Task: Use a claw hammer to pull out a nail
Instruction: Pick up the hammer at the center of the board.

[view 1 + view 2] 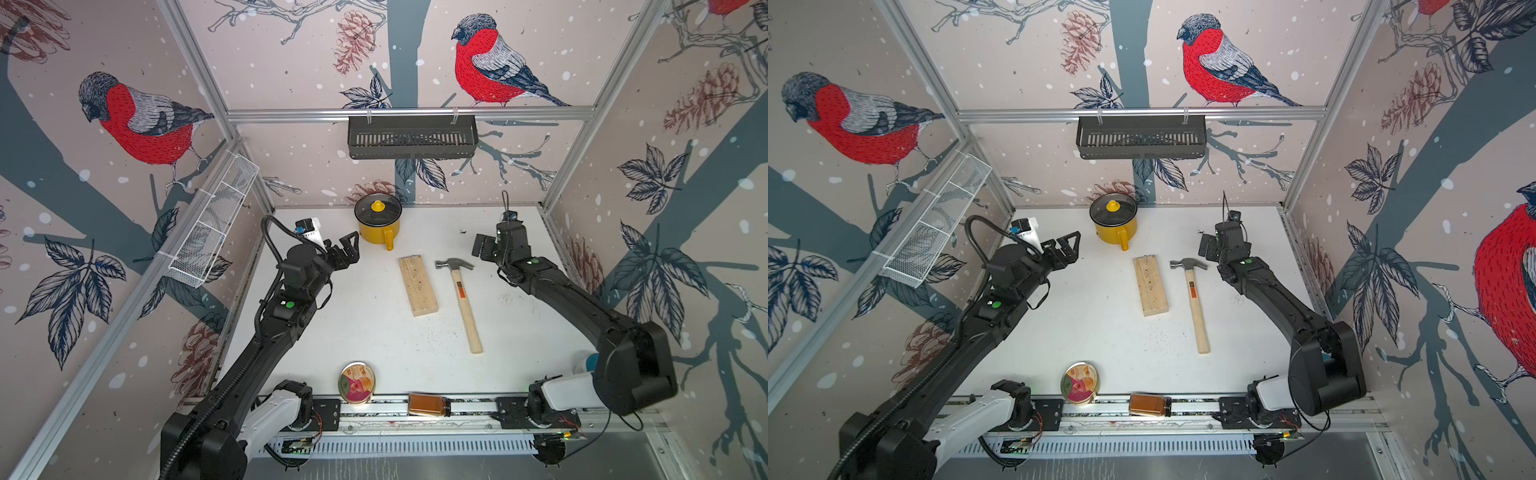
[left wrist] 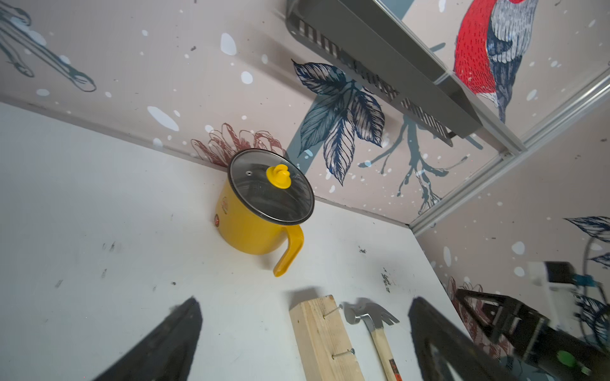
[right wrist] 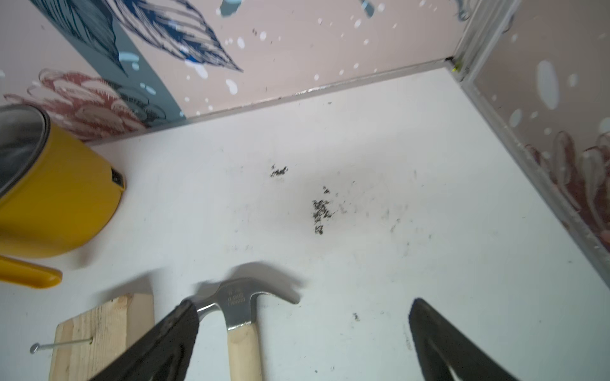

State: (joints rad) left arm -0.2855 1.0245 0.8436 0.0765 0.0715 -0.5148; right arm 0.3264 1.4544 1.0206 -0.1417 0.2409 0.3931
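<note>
Two grippers hang over the white table (image 1: 353, 340), each with its jaws spread wide and nothing between them.

In both top views the claw hammer (image 1: 464, 303) (image 1: 1195, 303), with its grey steel head and long pale wooden handle bearing a small orange-and-black label, lies flat on the table. It is just beside the pale oblong wooden block (image 1: 419, 286), on the robot's right of it. Its long axis runs from the head at the far end to the handle end near the front rail, roughly parallel to the block. The right gripper (image 1: 482, 246) sits near the head, a little farther back and to the right. The left gripper (image 1: 352, 248) is well apart, with the block between it and the hammer. I'd call the right arm the nearer one for the pick-up.

From the left wrist, the left gripper (image 2: 305, 301) looks over the block, where a thin steel nail (image 2: 332, 311) stands proud. The hammer's forked claw points away from the block.

From the right wrist, the right gripper (image 3: 303, 302) frames the head, and the handle runs back beneath the wrist. To my eye it must draw back along the handle before closing.
</note>
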